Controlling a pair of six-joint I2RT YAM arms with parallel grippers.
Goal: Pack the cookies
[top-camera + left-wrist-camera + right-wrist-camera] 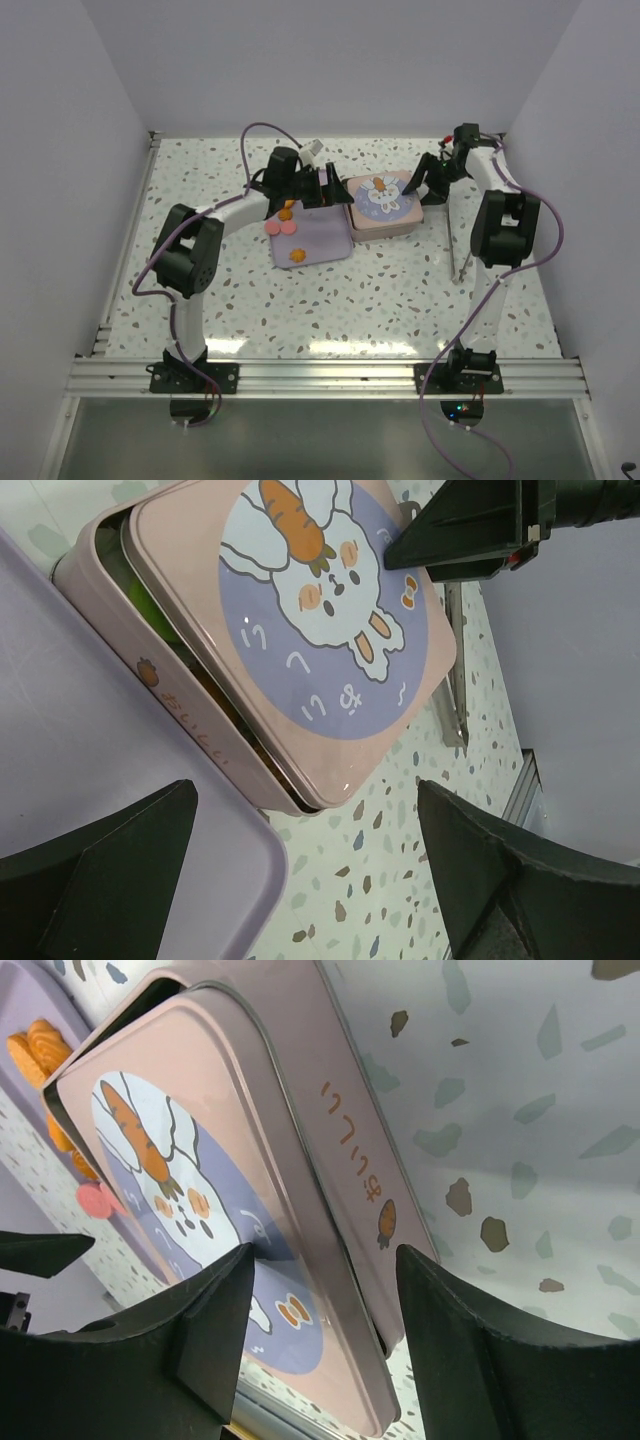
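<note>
Lid [320,620] askew on tin [190,720] beside cookies [296,256]; left end effector [305,790] wide, empty; right end effector [322,1260] straddles its rim, grip unclear.

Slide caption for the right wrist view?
Right gripper straddles the rim of the pink tin, its rabbit lid sitting askew; orange cookies lie on the lilac tray beyond.

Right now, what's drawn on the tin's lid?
Pink lid with a white bunny and orange carrot on purple; best in the left wrist view.
</note>
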